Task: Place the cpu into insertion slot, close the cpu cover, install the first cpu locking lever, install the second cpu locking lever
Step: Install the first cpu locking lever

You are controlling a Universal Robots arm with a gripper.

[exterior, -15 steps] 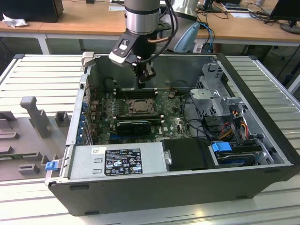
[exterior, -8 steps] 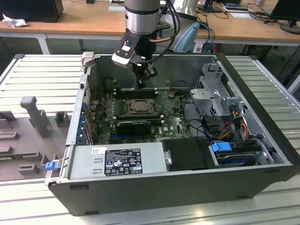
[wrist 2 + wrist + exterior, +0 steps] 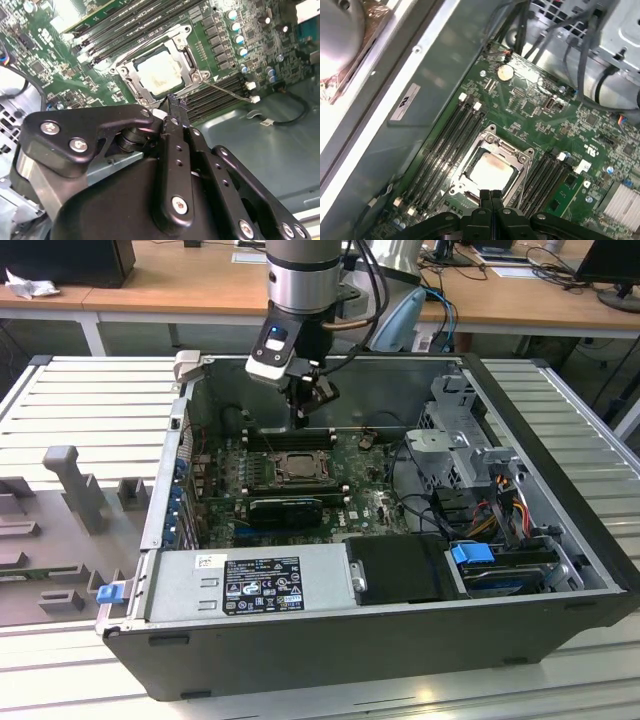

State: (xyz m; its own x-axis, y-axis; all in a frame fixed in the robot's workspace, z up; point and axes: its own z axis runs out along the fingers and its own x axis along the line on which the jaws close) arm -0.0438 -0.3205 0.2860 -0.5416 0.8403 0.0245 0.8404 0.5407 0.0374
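The cpu (image 3: 490, 170) lies flat in the insertion slot (image 3: 297, 466) on the green board, its pale top showing through the window of the cpu cover (image 3: 514, 150). The silvery cover frame (image 3: 182, 55) lies down around the cpu (image 3: 157, 72). A thin wire lever (image 3: 227, 91) sticks out from the socket's corner over the memory slots. My gripper (image 3: 491, 196) hangs just above the socket's edge, fingertips pressed together with nothing between them. In the exterior view the gripper (image 3: 300, 420) is inside the open case, above the socket's far side.
Long black memory slots (image 3: 445, 145) flank the socket on both sides. A long black card (image 3: 285, 508) lies in front of it. A power supply (image 3: 250, 585), a drive cage (image 3: 465, 440) and loose cables (image 3: 420, 500) fill the case's front and the exterior view's right.
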